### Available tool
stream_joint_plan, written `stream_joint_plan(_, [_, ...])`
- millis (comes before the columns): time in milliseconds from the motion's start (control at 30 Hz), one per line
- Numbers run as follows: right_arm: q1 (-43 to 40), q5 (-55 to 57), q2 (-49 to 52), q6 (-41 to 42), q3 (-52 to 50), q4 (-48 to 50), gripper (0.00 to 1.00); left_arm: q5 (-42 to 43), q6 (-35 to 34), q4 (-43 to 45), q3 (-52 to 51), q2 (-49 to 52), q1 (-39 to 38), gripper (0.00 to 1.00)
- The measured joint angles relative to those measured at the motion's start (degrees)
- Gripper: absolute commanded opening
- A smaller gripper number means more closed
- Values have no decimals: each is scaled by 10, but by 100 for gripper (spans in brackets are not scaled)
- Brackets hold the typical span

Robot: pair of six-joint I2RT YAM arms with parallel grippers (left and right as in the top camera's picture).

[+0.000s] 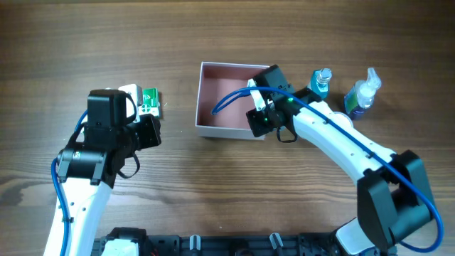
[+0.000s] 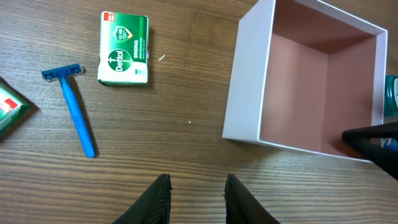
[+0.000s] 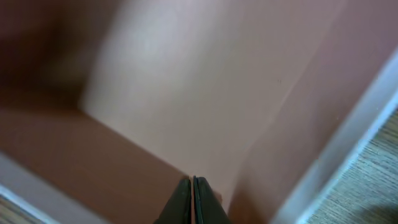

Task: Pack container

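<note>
At the lower edge of the left wrist view, the left gripper (image 2: pixel 198 180) has its two dark fingers parted with only bare wooden table (image 2: pixel 186 106) between them, so it is released and empty. Farther up and to the left lies a blue disposable razor (image 2: pixel 73 109), its head pointing towards the upper left. A green packet (image 2: pixel 9 109) pokes in at the left edge. Beyond the razor, in the upper left, a green Dettol soap bar (image 2: pixel 123 48) lies flat.

The container (image 2: pixel 247 87) sits to the right of these and fills the upper right of that view. It is upright and open-topped, and the part of its pink floor that can be seen is bare.

In the right wrist view, the right gripper (image 3: pixel 193 182) is clenched. Its fingers are pressed together on nothing, low inside the container near a wall. In the overhead view, this arm reaches in over the box's right side. At the far upper right, a teal bottle (image 1: pixel 321 83) and a blue bottle (image 1: pixel 362 92) stand just beyond the box.

The container looks like thin card: probably light, fairly stiff in the walls, and likely to slide on the wood if nudged. It seems best held by pinching one wall over the rim near a corner, where the card should flex least. A press against the inside of a wall might also steady it while items go in.
</note>
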Motion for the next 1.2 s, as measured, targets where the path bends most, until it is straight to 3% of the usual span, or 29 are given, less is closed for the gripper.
stream_joint_plan(433, [0, 50, -2, 4, 0, 4, 4, 0, 0, 0, 0, 0, 0, 30])
stream_joint_plan(833, [0, 121, -136, 0, 54, 40, 4, 0, 0, 0, 0, 0, 0, 31])
stream_joint_plan(1200, [0, 222, -69, 73, 55, 6, 4, 0, 0, 0, 0, 0, 0, 31])
